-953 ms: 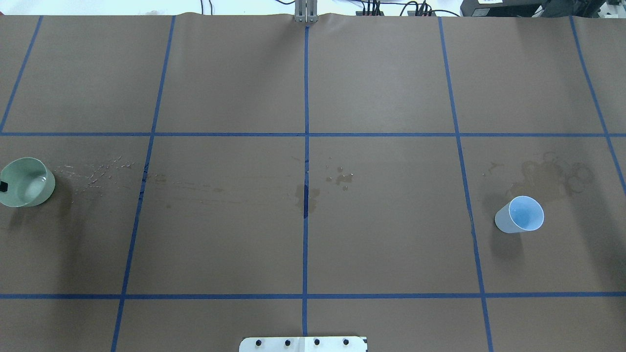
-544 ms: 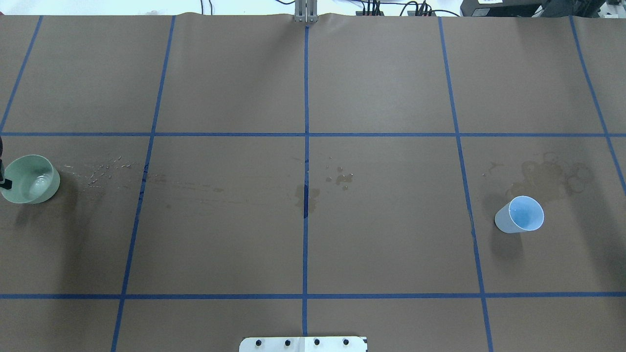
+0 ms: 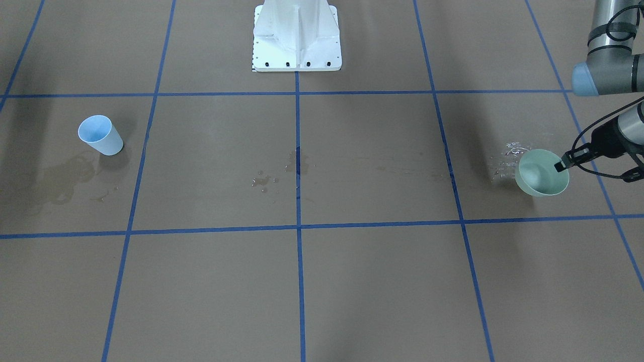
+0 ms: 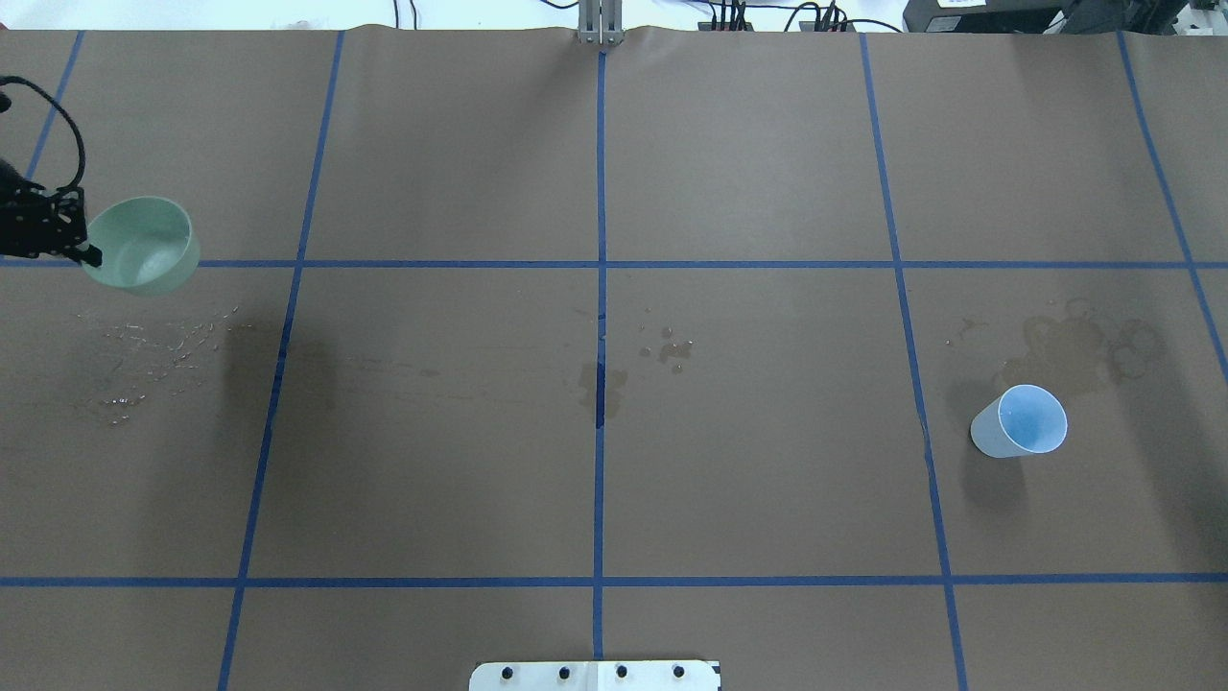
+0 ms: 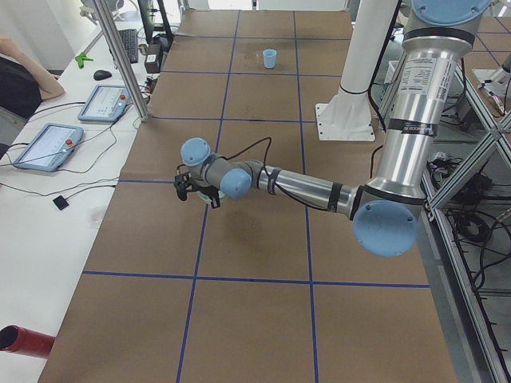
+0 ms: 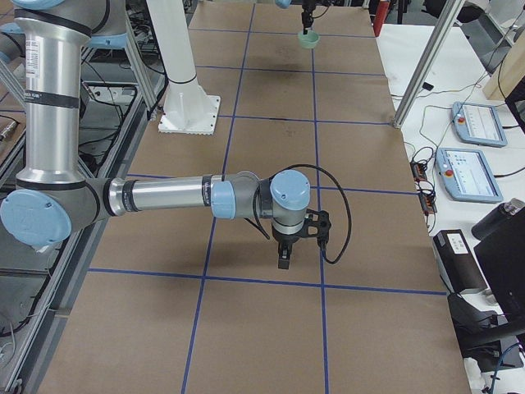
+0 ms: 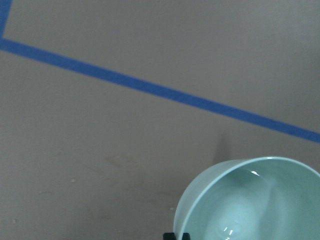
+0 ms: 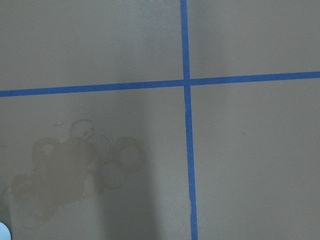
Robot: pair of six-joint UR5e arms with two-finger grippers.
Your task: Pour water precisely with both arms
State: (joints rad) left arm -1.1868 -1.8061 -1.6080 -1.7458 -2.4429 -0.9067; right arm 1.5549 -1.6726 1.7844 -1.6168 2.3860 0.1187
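One green bowl (image 4: 144, 245) held at rim by left pincer (image 4: 89, 254), right pincer (image 6: 283, 263) wide open

At the right edge, the left gripper (image 3: 559, 166) is pinching the right-hand rim of a green bowl (image 3: 537, 177), with the left arm (image 3: 609, 75) reaching in from the upper right. Spilled water (image 3: 513, 150) is glinting just upper left of the bowl. A pale blue cup (image 3: 100, 136) is standing at mid-left, and a white pedestal (image 3: 297, 35) is sitting at top centre.
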